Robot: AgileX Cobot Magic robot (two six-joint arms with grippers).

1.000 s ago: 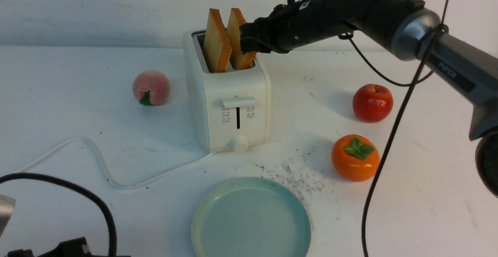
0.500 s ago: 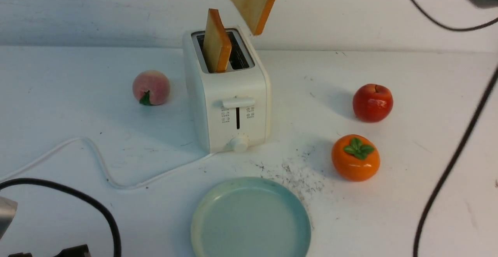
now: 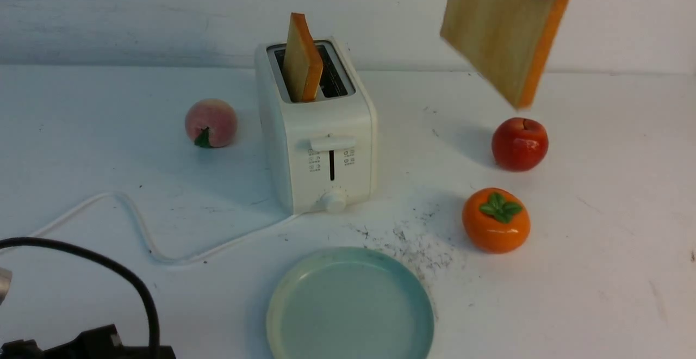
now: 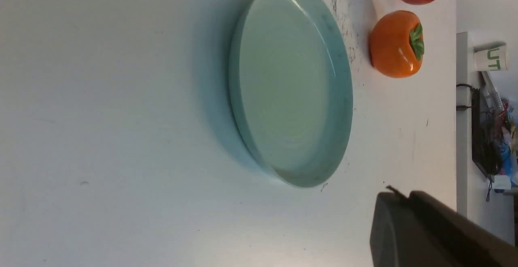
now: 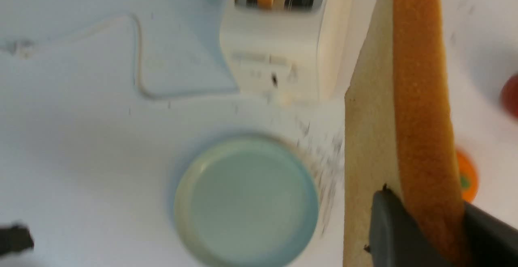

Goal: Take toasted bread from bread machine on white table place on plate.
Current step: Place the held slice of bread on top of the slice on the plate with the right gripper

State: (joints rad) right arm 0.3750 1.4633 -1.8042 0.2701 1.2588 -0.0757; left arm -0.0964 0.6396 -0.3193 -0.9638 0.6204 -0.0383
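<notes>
Right hand (image 5: 429, 222) grips pale-faced, orange-crusted toast slice (image 3: 503, 32).

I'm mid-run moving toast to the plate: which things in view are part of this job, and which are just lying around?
Part of the job:
- toast slice in the right gripper
- toast slice in the toaster
- two-slot toaster
- pale blue-green plate
- white table

Just lying around:
- peach
- red apple
- persimmon

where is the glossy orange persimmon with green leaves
In the front view, the glossy orange persimmon sits on the right side of the white table, just nearer than the shiny red apple.
</notes>
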